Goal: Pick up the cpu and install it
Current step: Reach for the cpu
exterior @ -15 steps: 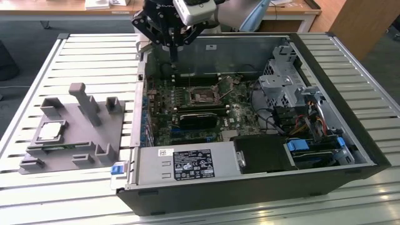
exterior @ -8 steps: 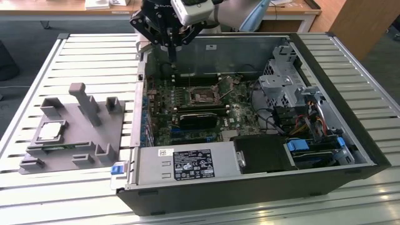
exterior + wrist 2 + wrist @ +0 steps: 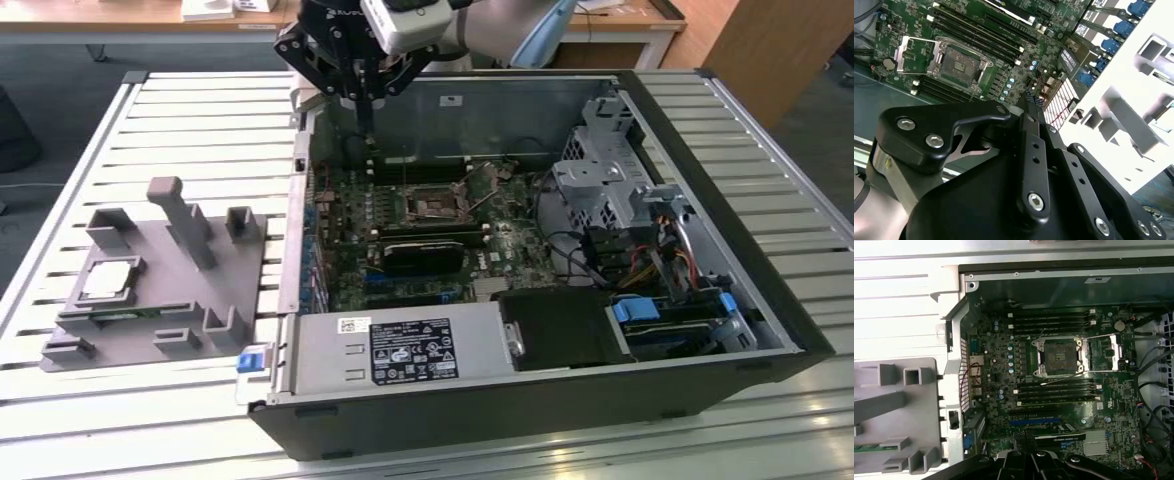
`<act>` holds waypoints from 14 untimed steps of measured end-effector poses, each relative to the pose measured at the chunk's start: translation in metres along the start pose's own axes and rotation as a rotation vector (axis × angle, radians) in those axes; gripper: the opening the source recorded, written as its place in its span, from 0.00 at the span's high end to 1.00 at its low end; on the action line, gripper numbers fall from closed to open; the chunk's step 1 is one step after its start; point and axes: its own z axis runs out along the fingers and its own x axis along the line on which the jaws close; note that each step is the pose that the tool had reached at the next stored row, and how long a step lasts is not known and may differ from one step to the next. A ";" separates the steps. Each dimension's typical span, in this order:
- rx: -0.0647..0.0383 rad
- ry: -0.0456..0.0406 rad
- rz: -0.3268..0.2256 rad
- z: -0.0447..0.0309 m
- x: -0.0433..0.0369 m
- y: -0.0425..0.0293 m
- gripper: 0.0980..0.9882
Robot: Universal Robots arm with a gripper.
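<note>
**Cpu on its holder, gripper over the open case**

At the exterior view's left, a grey plastic fixture (image 3: 200, 265) with upright posts and pockets lay on the pale slatted metal table (image 3: 200, 110). The cpu (image 3: 110, 280), a small flat square chip with a silver-grey metal top and a thin pale rim, sat flat in a pocket on the fixture's left part, well apart from the arm. Just in front of it, a long narrow green memory stick (image 3: 127, 315) lay in a slot of the same fixture.

Further right stood the black and silver computer case (image 3: 747, 300), lying on its side with its panel off. The black gripper (image 3: 364, 155) hung over the case's far left corner, above the edge of the green motherboard (image 3: 400, 225). Its slim fingers (image 3: 1031, 100) met at the tips – pressed together, with nothing between them.

Near the middle of the board was the square metal processor socket (image 3: 438, 207). In both wrist views its silver retaining frame was swung open and the dark contact bed lay bare (image 3: 961, 62) (image 3: 1060, 357), with black memory slots (image 3: 1054, 320) running along two of its sides.

In front of the board a silver power supply box (image 3: 400, 350) with a dark label filled the near edge of the case. At the exterior view's right a grey metal drive cage (image 3: 601, 170) rose above bundles of coloured cables (image 3: 654, 265).
</note>
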 end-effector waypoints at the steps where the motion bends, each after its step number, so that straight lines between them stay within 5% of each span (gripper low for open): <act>1: 0.000 0.0001 0.000 0.0000 0.0005 -0.0001 0.99; 14: 0.000 0.0000 0.000 0.0000 0.0043 -0.0003 0.99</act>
